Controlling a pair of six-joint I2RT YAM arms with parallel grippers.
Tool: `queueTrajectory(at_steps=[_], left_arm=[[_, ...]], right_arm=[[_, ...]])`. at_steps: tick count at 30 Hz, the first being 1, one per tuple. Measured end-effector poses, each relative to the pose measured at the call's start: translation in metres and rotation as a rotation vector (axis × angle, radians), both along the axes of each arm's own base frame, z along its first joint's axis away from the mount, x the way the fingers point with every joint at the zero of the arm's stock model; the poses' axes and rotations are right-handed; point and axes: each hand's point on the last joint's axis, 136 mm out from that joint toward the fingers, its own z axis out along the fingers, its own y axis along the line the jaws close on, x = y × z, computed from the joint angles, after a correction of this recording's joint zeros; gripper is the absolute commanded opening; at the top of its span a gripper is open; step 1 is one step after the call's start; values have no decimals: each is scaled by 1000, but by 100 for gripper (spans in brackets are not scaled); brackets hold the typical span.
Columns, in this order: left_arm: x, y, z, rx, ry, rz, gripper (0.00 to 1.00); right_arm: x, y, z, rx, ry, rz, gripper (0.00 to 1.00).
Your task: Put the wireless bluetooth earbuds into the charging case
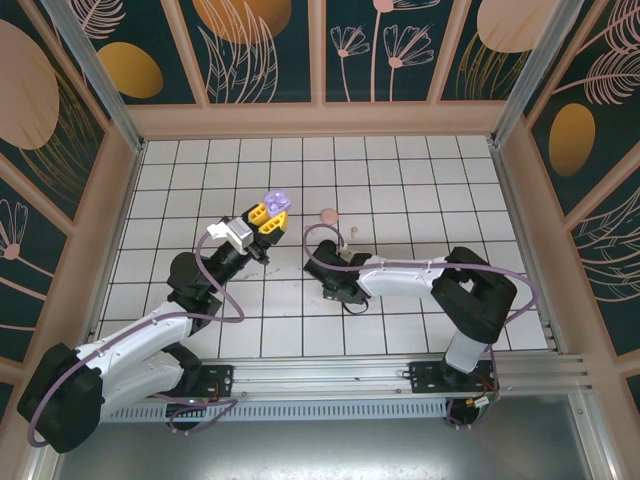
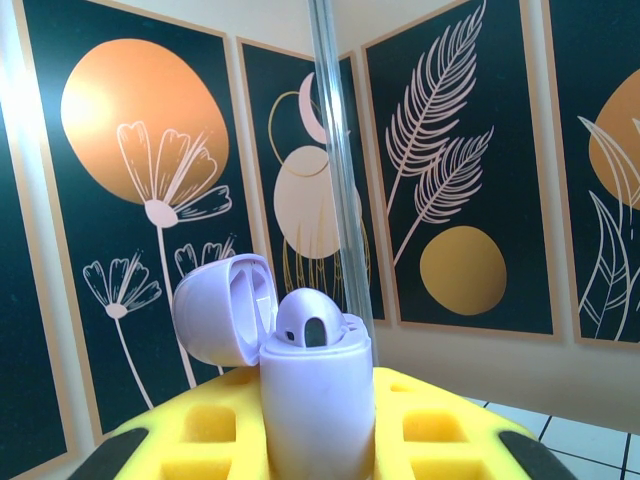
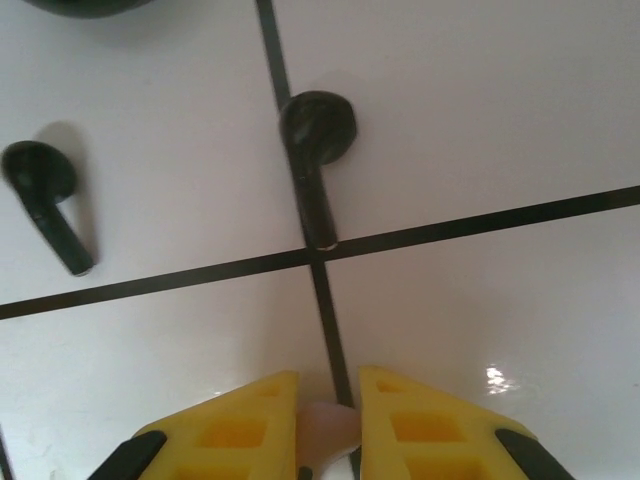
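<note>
My left gripper is raised over the tiles and shut on a light purple charging case, held upright between its yellow fingers. The case's lid is swung open to the left, and one purple earbud sits in the case. My right gripper points down at the floor, its yellow fingers part open over a pale pink earbud. Two black earbuds lie on the tiles just beyond it.
A round pink case and a small pink earbud lie on the white tiled floor behind the right wrist. A dark rounded object shows at the top edge of the right wrist view. Patterned walls enclose the floor.
</note>
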Motion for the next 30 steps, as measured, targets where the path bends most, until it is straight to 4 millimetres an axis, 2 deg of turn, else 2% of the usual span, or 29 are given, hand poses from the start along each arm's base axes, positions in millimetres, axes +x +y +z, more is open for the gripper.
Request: queueTrajectory(at_steps=[4,7,13,24,30], left_arm=[[0,0,0,1,2,0,0],[0,0,0,3,4,-1,0],[-1,0,-2,12,13,-5,0],[-3,-7,-8,41,26,-41,0],[-3,-16,-13,75,39,-80,0]], right_arm=[[0,7,19,49,-34,10,18],[6,9,51,118,-101,3,18],[21,13,129,246,-267,-3,18],[43,19,289,407,-595,103,18],[45,26,359,448,-751,201,19]])
